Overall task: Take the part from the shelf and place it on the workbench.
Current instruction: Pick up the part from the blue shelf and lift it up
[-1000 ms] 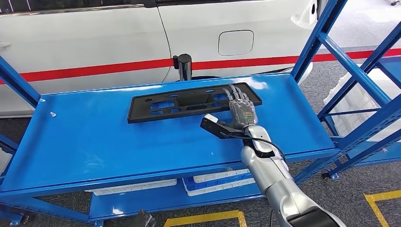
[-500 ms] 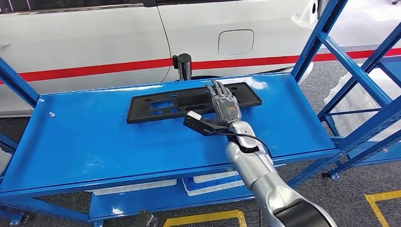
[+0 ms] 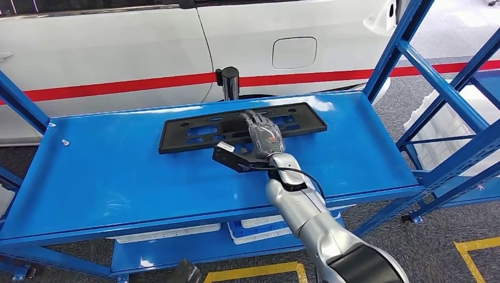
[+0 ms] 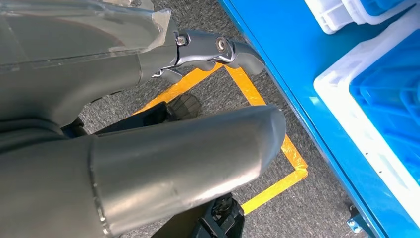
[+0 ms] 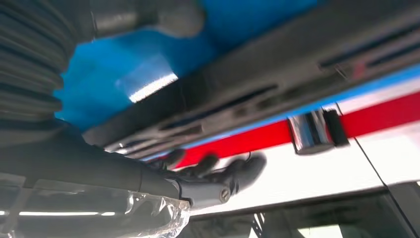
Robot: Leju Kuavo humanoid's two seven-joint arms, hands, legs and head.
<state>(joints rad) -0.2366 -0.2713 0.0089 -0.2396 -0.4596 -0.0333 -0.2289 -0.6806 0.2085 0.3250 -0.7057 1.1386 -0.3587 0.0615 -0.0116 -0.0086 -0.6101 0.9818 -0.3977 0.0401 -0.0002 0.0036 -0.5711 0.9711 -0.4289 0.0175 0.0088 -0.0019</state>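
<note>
Shelf [image 3: 118, 171]: glossy bright blue, white glare patches.
Part [image 3: 194, 131]: matte black.
Right hand [image 3: 265, 137]: grey, dark fingers, under clear film.
Car [image 3: 147, 47]: white, one red barrier belt in front of it.
Post [image 3: 228, 82]: chrome, black cap.
Floor tape [image 4: 292, 158]: yellow-orange on grey carpet.
Crates [image 4: 376, 79]: white and blue.

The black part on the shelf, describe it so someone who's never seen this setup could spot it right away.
Find the blue shelf standing in front of the white car. On its top level, toward the back, lies the black part, with the right hand over it. It is a long flat black panel full of cut-out slots and holes, the one dark piece there.
</note>
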